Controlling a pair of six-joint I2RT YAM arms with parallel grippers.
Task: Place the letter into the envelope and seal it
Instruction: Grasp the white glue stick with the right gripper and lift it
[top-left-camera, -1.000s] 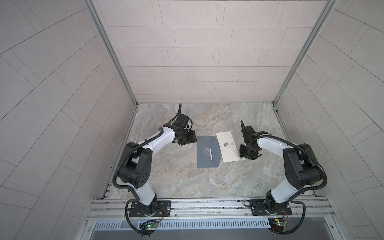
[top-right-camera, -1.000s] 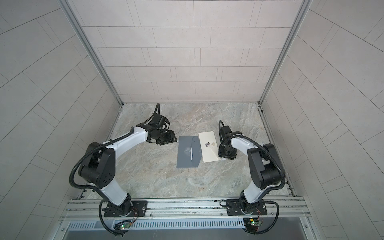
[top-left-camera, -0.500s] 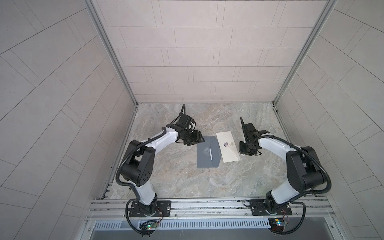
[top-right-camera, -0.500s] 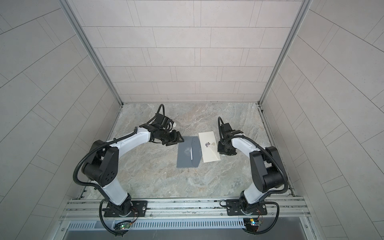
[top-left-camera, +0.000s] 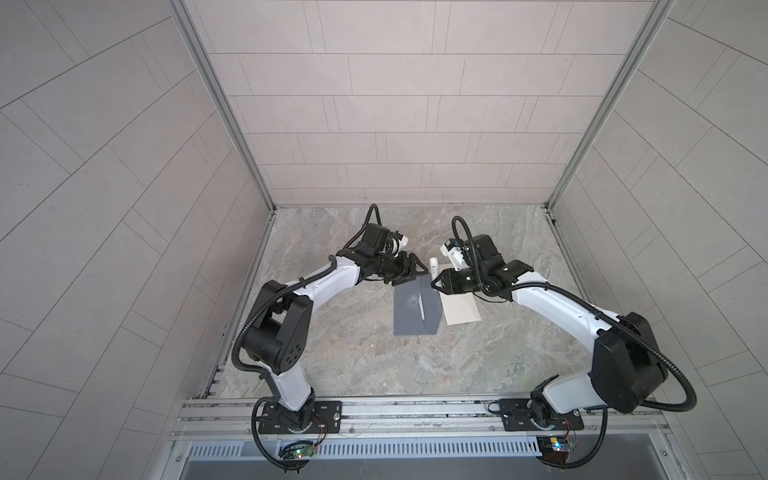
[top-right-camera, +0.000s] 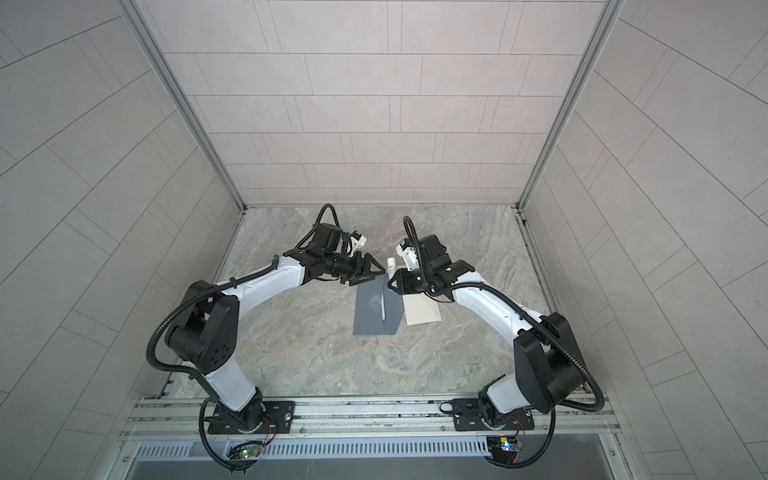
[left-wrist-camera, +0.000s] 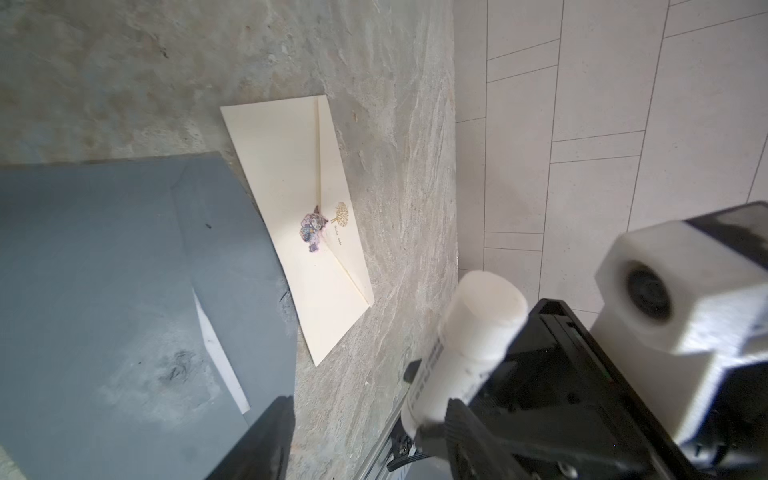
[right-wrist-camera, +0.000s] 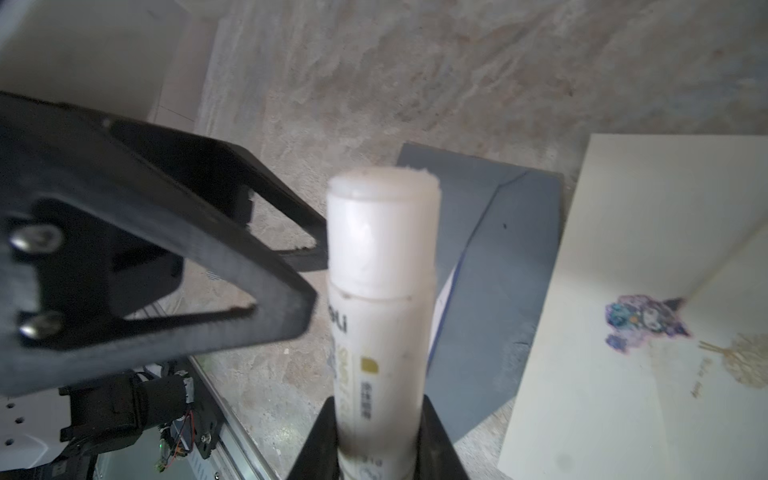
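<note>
My right gripper (top-left-camera: 436, 284) grips the glue stick (right-wrist-camera: 382, 332) low on its body, leaving the cap (right-wrist-camera: 382, 232) free for my spread-open left gripper (top-left-camera: 415, 274), at the grey envelope's (top-left-camera: 409, 311) far edge

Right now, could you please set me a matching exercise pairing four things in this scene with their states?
1 glue stick
2 grey envelope
3 cream envelope
4 left gripper

A open, near the stick's cap
B flat, purple sticker on it
C held by the right gripper
D flap lifted, white showing beneath

Pairs: 1-C, 2-D, 3-B, 4-A
</note>
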